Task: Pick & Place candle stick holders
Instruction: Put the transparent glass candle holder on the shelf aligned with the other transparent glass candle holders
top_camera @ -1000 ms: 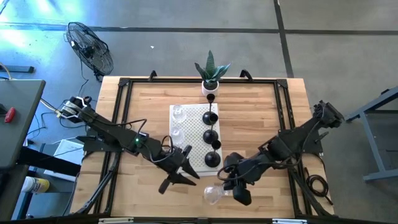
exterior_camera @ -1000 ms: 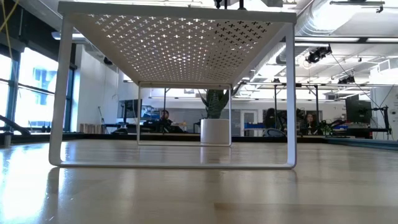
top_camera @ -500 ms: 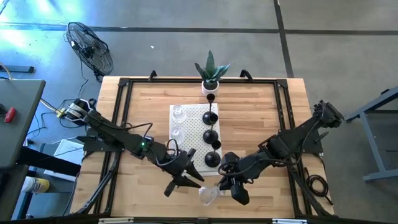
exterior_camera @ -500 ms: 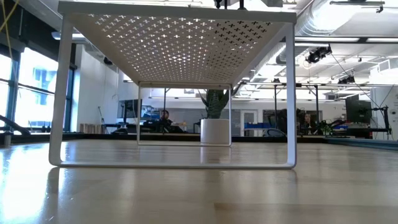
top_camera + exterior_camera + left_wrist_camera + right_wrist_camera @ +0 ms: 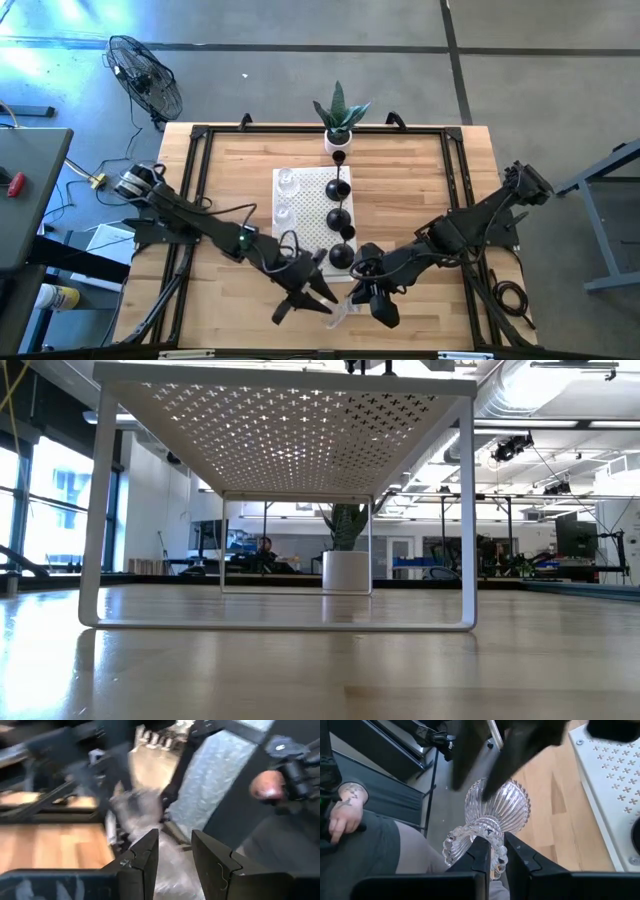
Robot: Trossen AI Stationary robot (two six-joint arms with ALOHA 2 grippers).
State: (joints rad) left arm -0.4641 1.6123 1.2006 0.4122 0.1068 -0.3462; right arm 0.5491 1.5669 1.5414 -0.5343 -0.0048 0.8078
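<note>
Right hand (image 5: 352, 300) is clamped on a clear glass holder (image 5: 340, 311), near the counter's (image 5: 420, 190) 6 o'clock edge. Right wrist view: both fingers (image 5: 481, 856) pinch the ribbed foot of the glass holder (image 5: 492, 827), flared cup pointing away from the hand, held off the wood. A person's hand (image 5: 342, 817) and lap show beyond the counter edge in that view.

Left hand (image 5: 315, 298) sits right beside it, at 9 o'clock of the glass, fingers spread and straddling the cup end. Left wrist view: its two fingers (image 5: 142, 857) stand apart with the blurred clear glass (image 5: 145, 815) ahead of the gap; can't tell if they touch it.

White perforated stand (image 5: 308, 215) is mid-counter. On it, a row of three black holders running 12 to 6: a tall one's cup at the 12 o'clock end, then (image 5: 338, 189), (image 5: 340, 217), and the biggest dome (image 5: 342, 254) at the 6 o'clock end, just at 12 o'clock of the two hands. Two more clear glass holders (image 5: 287, 181) and (image 5: 283, 212) stand on the stand's 9 o'clock side.

White pot with plant (image 5: 339, 125) sits at the counter's 12 o'clock edge. Low view only gets the stand (image 5: 280, 420) from underneath and the pot (image 5: 346, 570) behind it; neither hand is visible there.
</note>
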